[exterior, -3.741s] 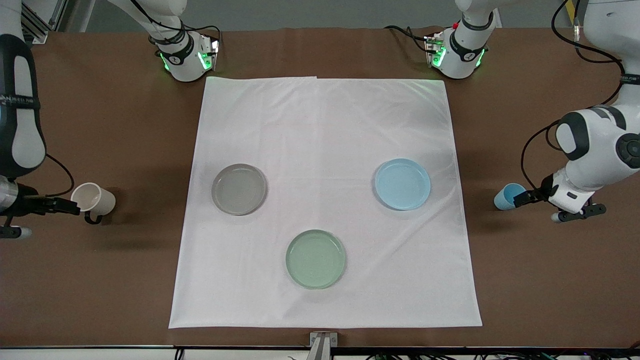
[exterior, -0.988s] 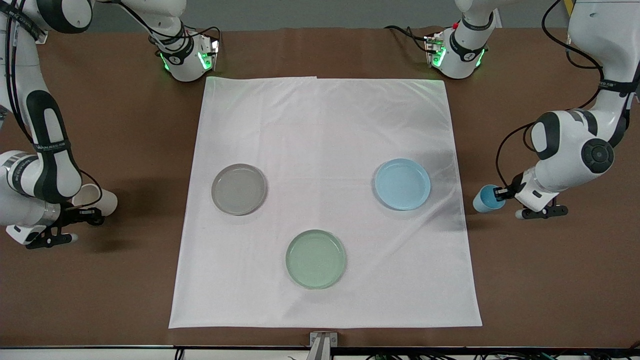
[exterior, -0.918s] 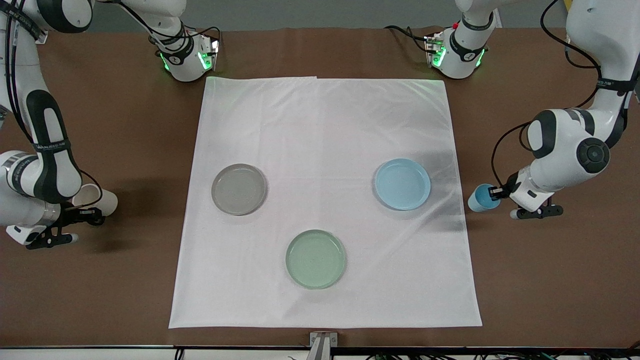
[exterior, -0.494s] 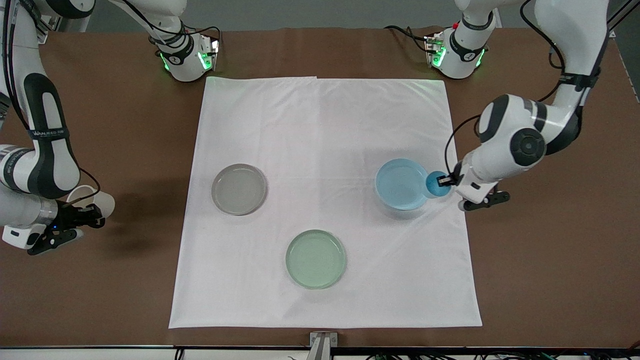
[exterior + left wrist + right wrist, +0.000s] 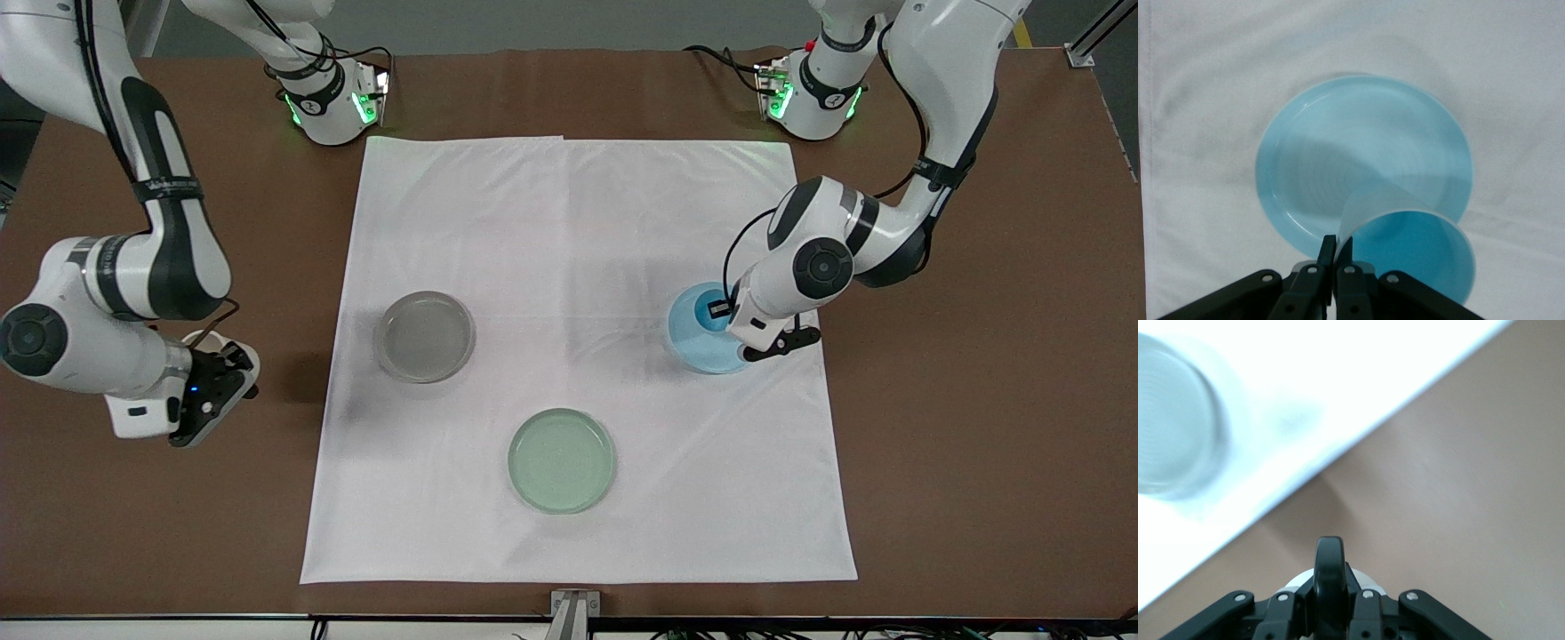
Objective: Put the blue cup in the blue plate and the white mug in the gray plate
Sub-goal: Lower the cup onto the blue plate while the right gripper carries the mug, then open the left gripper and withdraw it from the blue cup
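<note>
- Brown desk (image 5: 978,444) carries a white cloth (image 5: 578,222) at frame centre; on the cloth sit a round gray plate (image 5: 425,337), a pale green plate (image 5: 561,460) and a glossy light-blue plate (image 5: 702,347).
- Left tool (image 5: 1336,248): fingers pinched on the rim of the small light-blue handleless cup (image 5: 1418,250), held over the blue plate.
- Right tool (image 5: 1330,570): clamped on the black loop handle of the cream-white mug (image 5: 227,348), over bare desk at the frame's left edge of the cloth, short of the gray plate.

We see a white cloth (image 5: 578,267) spread flat on the brown table (image 5: 978,444), a few wrinkles in it. A pale green plate (image 5: 561,460) sits on the cloth, toward its front-camera edge, nothing in it.
</note>
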### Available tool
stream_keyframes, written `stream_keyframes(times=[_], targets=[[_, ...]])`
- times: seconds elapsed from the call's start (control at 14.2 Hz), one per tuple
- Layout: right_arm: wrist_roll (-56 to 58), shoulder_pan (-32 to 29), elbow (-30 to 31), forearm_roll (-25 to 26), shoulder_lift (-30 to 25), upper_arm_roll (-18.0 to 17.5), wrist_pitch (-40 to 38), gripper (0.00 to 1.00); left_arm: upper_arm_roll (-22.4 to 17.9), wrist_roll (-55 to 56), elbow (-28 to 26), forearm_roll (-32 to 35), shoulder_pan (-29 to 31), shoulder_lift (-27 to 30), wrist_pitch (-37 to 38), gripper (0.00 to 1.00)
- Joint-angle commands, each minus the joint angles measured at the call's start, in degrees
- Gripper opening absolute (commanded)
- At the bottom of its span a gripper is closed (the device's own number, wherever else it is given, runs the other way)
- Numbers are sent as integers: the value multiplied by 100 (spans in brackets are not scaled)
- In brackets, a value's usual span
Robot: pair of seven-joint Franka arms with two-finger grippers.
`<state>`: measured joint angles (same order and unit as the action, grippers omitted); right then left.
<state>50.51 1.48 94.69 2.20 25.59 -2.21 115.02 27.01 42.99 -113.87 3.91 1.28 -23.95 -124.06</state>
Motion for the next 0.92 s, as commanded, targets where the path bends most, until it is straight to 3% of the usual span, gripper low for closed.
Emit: stream_keyframes(times=[0.0, 0.14, 0.21, 0.49, 0.71, 0.85], targets=[[117, 675, 838, 88, -536, 54, 361, 0, -38, 104, 111, 163, -14, -49, 5, 2], [91, 1124, 1068, 96, -599, 63, 564, 0, -38, 104, 111, 268, 39, -84, -74, 7], [91, 1344, 1095, 96, -581, 63, 600, 0, -47, 104, 119, 268, 48, -101, -101, 18], [82, 2258, 1148, 350, -511, 63, 731, 0, -47, 87, 224, 277, 109, -137, -127, 100], [82, 2523, 1166, 500, -178, 63, 950, 0, -47, 34, 680, 321, 398, 161, 161, 100], [73, 2576, 1157, 877, 24, 63, 1091, 0, -47, -132, 1398, 330, 653, 180, 748, 100]])
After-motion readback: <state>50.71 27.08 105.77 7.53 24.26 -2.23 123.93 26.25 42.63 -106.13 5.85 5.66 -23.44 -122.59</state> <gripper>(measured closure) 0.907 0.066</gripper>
